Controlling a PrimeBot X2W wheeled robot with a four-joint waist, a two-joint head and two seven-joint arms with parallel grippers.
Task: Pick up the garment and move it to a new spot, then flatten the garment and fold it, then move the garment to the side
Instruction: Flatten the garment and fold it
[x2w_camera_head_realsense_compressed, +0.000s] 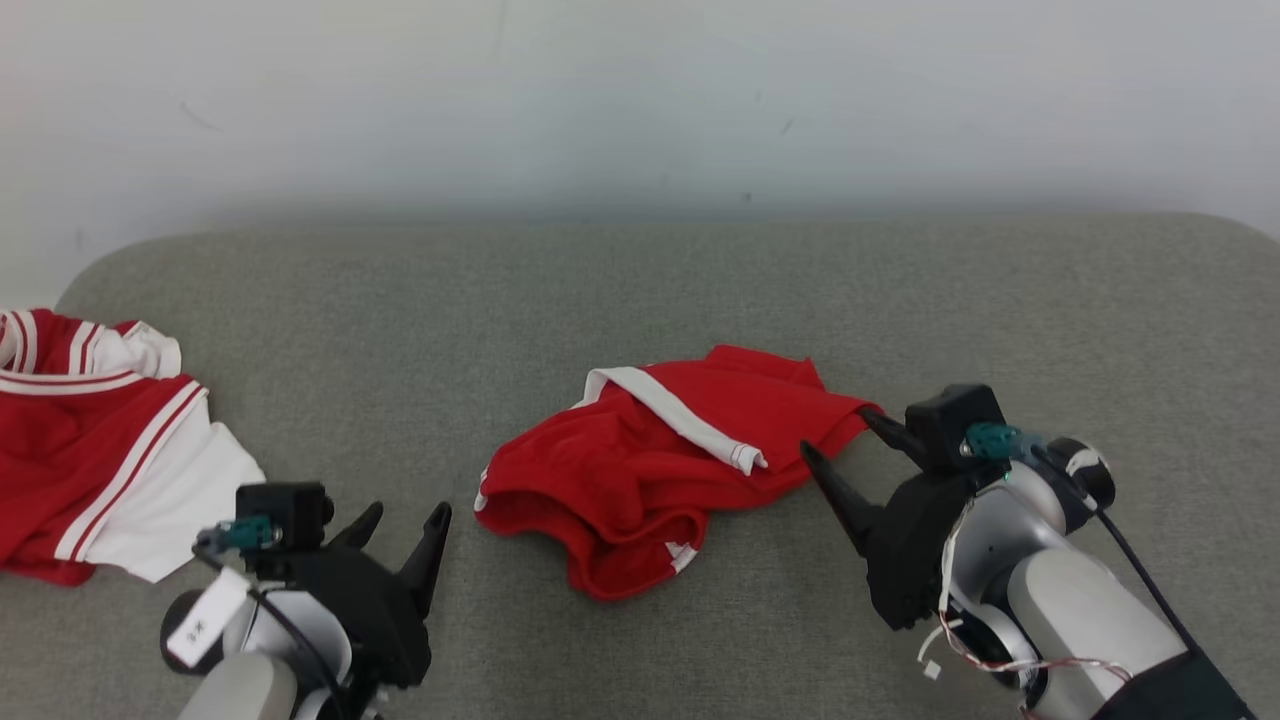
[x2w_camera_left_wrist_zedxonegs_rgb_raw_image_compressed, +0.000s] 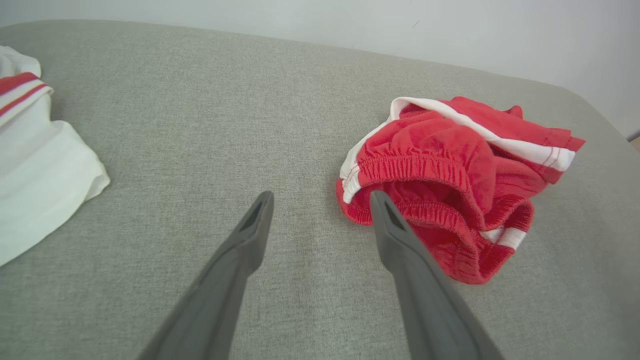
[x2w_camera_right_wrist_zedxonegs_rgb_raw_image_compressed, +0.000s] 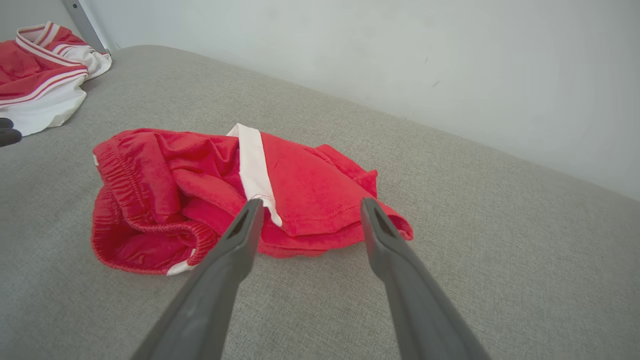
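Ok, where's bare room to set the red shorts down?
Widest bare grey surface lies right of the red shorts, beyond the right gripper, and along the back wall. Another patch lies between shorts and the red-and-white garment. Crowded at the left edge.

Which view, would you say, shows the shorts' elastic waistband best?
The left wrist view: the gathered waistband faces that camera, close up. The right wrist view catches it side-on; the head view, just a rumpled edge.

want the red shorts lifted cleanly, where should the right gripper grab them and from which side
Best bet: the leg hem of the shorts, coming in low from the robot's right. That end lies in flat stacked layers pointing at the open right gripper; the waistband end is bunched.
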